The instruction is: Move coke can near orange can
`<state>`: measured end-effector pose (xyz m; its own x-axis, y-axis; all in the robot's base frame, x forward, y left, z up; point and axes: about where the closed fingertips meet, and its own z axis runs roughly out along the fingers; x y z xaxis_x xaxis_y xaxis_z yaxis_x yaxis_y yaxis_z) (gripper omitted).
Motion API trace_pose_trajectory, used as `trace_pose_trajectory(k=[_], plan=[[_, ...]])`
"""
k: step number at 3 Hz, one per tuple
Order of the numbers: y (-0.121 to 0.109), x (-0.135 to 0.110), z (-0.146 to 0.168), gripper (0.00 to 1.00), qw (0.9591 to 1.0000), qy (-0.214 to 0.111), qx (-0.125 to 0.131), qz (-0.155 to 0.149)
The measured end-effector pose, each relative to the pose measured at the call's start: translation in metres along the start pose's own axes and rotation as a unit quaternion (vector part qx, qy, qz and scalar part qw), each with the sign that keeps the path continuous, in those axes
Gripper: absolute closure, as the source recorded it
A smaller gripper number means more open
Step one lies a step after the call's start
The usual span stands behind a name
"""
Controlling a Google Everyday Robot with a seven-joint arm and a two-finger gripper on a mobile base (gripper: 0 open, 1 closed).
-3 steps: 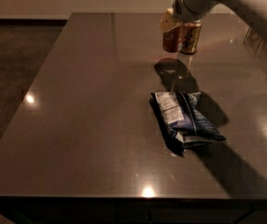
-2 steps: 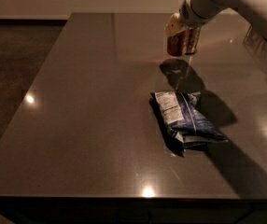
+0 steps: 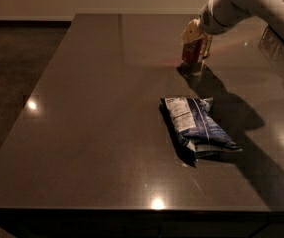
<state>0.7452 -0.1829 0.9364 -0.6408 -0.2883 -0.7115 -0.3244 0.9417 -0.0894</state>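
Note:
The coke can (image 3: 191,51), red with a silver top, is upright at the far right of the dark table (image 3: 97,123). It is just above or on the surface, with its shadow right below it. My gripper (image 3: 196,39) comes in from the upper right on the white arm (image 3: 251,4) and is opening around the coke can, with pale fingers (image 3: 190,31) over its top and sides. The orange can shows partly, behind the coke can's right side.
A blue and white chip bag (image 3: 196,128) lies flat on the table in front of the can. A pale ribbed object (image 3: 277,39) sits at the far right edge. The table's left and front edges drop to a dark floor (image 3: 13,68).
The gripper has carried the can a little to the right and lower toward the table. The chip bag has not moved.

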Motion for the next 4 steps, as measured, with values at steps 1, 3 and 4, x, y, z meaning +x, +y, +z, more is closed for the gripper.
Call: trace_pose_trajectory(k=[1, 3, 4], plan=[[-0.011, 0.008, 0.002, 0.36, 0.9999, 0.006, 0.002, 0.014], [-0.022, 0.024, 0.008, 0.00, 0.9995, 0.015, 0.002, 0.027], [-0.022, 0.029, 0.012, 0.00, 0.9995, 0.016, 0.000, 0.026]])
